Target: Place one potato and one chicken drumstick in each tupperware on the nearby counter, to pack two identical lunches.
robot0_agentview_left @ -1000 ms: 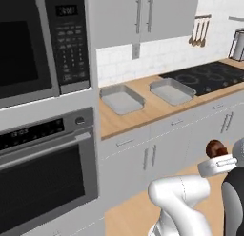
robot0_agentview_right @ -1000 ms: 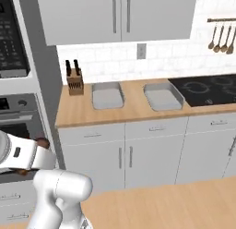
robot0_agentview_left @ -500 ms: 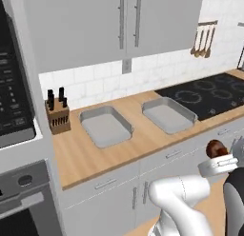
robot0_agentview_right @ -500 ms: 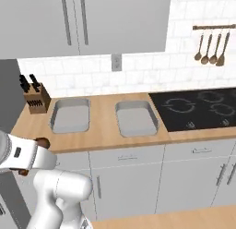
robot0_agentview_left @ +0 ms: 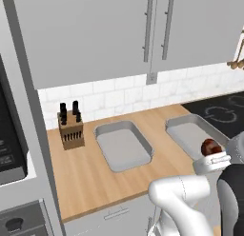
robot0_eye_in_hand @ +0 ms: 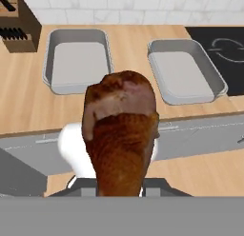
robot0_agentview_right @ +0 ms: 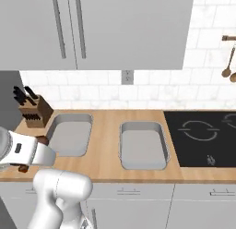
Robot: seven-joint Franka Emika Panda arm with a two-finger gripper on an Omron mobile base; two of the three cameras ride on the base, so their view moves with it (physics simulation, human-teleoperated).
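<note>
**One drumstick in hand, two boxes waiting**

One chicken drumstick rides clamped in the gripper, its fat end up towards the hand camera and its thin end hidden down between the jaws. From the left base view the same red-brown lump sits on top of the white wrist, out in front of the counter rather than over it. The gripper is closed tight on the meat; I see no slack around it.

Beyond the drumstick lie the two tupperware, side by side on the wood and a little apart. The left tupperware sits nearer the knife block; the right tupperware is nearer the black stovetop. Both look bare inside: no potato, no drumstick, just pale grey floor.

So the packing seems hardly begun, and the step in hand is to carry this piece to one box. To do it well, I would want the hand brought well over the rim, centred on a box floor, then lowered close before letting go, since a glossy, rounded drumstick dropped from height could roll or bounce against the low wall. Setting it to one side of the box would leave room for a potato beside it.
</note>
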